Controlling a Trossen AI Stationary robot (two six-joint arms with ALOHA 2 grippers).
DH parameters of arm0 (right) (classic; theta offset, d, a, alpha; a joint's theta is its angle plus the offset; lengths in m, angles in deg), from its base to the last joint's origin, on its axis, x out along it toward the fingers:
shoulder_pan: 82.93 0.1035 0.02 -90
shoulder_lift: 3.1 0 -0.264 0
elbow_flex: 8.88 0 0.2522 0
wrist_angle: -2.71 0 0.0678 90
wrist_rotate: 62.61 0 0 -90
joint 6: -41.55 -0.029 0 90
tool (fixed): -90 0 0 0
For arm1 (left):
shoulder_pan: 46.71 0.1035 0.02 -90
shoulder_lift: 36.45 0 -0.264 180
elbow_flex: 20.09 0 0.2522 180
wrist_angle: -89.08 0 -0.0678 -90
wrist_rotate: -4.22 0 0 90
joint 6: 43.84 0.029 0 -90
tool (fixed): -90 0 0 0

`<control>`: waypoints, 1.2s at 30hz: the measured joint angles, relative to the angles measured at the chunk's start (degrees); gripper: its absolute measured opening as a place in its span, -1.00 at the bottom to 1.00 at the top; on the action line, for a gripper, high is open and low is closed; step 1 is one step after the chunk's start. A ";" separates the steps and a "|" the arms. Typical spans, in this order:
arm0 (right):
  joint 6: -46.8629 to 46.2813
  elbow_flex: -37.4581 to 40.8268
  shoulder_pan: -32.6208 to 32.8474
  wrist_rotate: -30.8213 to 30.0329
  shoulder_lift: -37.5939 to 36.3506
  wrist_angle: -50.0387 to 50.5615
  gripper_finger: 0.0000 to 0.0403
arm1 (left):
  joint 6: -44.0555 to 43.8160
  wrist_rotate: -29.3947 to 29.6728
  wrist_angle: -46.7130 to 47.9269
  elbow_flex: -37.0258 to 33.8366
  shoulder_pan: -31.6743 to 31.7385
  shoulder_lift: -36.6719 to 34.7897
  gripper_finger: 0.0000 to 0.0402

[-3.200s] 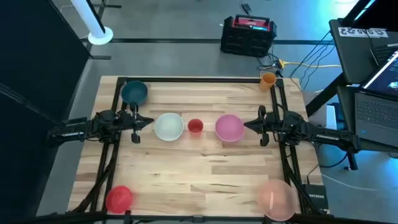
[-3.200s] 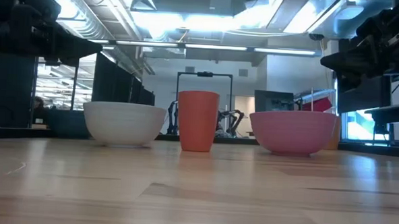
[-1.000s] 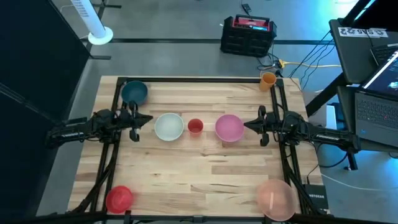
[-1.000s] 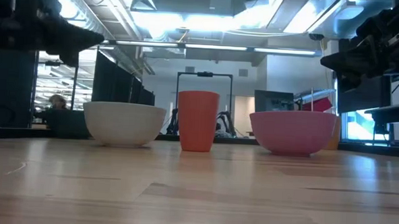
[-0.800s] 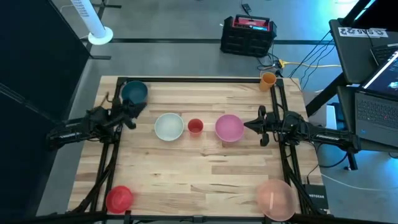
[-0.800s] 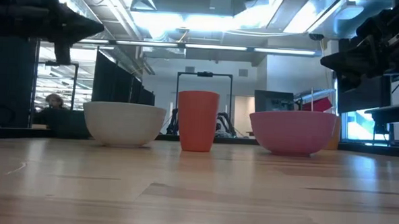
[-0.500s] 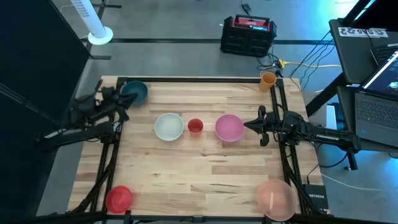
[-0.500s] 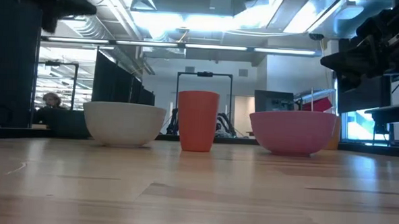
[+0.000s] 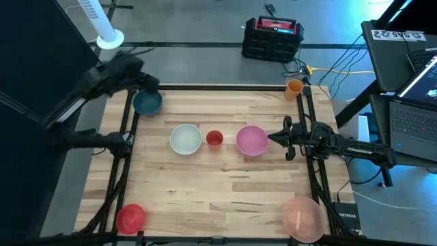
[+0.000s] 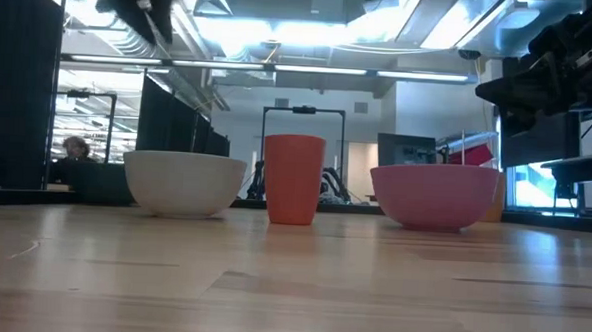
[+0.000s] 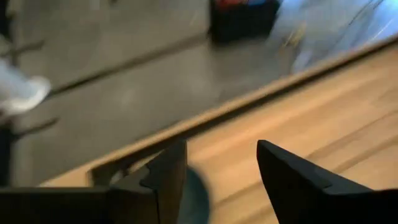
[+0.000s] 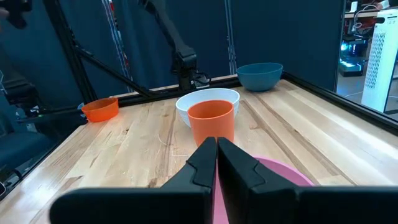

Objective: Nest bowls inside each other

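Nearest the red cup (image 9: 214,139), the whitish bowl (image 9: 185,139) and pink bowl (image 9: 251,140) flank it on the surface (image 9: 225,191). Beyond the pink bowl, the right gripper (image 9: 281,138) waits, fingers closed. Farther, over the teal bowl (image 9: 147,102), the left gripper (image 11: 217,171) holds its fingers apart, empty.

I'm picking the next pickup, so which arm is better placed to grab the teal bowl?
Left. The left gripper hangs open right at the teal bowl in the table's far left corner. The right gripper is shut beside the pink bowl, much farther from it.
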 joint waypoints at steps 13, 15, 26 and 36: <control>0.00 0.00 0.01 -0.02 0.00 0.01 -1.00 | 3.44 -2.99 15.83 11.76 9.09 32.45 -0.12; 0.00 0.00 0.01 -0.02 0.00 0.03 -1.00 | 2.49 -3.05 15.45 10.11 9.32 33.73 -0.14; -0.01 0.01 0.01 -0.22 0.00 0.04 -1.00 | 0.50 -3.00 7.51 -0.86 9.80 33.91 -0.19; -0.02 0.02 0.01 -0.54 0.00 0.09 -1.00 | 0.54 -3.01 0.53 -8.35 10.15 33.75 -0.23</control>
